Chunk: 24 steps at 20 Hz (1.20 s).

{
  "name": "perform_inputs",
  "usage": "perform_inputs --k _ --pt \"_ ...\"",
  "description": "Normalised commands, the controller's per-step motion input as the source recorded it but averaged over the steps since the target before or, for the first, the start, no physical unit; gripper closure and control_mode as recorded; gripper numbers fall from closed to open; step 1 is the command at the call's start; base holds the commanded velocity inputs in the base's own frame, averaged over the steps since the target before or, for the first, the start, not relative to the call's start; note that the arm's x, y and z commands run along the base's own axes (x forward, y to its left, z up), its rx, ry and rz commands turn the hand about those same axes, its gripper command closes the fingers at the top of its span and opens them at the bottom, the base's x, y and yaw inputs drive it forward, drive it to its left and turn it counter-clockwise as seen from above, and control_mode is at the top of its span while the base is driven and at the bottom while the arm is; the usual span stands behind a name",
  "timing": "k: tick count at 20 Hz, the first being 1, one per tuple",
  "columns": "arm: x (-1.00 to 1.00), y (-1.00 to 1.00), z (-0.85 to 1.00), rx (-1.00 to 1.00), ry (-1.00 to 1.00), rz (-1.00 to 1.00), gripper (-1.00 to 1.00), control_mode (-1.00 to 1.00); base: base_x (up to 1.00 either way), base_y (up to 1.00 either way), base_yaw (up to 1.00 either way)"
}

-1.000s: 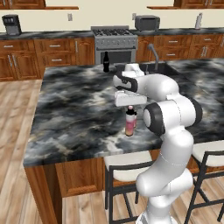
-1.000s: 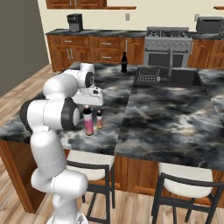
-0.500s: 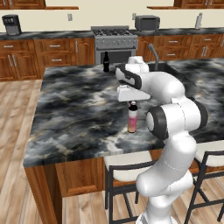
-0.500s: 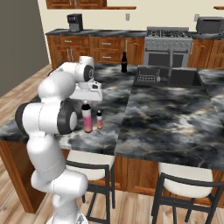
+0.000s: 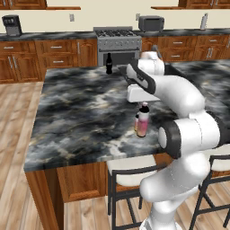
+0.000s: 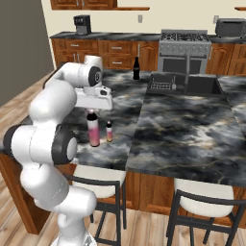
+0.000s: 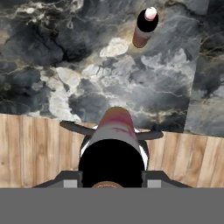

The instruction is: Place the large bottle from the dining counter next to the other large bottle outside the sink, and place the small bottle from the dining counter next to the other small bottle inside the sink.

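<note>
The two-finger gripper (image 7: 113,183) is clamped around the dark cap of the tall slim pink bottle (image 5: 143,121), held upright above the marbled stone counter (image 5: 81,117).

Large bottle (image 5: 143,122): pink, paler at top, dark cap. Small bottle (image 6: 109,131): pale pink-orange. Dining counter (image 5: 81,117): black-grey marbled.

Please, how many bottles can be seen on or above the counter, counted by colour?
Pink bottles, tall: 1, the large pink bottle, held under the end effector
Pale pink-orange bottles, short: 1, the small bottle
Black bottles: 1, the black bottle
Total: 3
</note>
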Motion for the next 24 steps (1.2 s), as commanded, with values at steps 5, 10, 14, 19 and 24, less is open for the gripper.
perform_inputs --k 5,10,14,19,24 --pt "-0.86 -0.09 0.27 0.01 -0.12 0.02 1.00 -1.00 0.00 0.00 0.00" --pt "-0.64 0.00 0.36 0.00 -0.10 0.00 1.00 -1.00 0.00 0.00 0.00" --pt "-0.73 0.00 0.45 0.00 -0.07 0.00 1.00 -1.00 0.00 0.00 0.00" --pt "-0.37 0.00 0.26 0.00 -0.02 0.00 1.00 -1.00 0.00 0.00 0.00" --pt "0.00 0.00 0.00 0.00 0.00 0.00 1.00 -1.00 0.00 0.00 0.00"
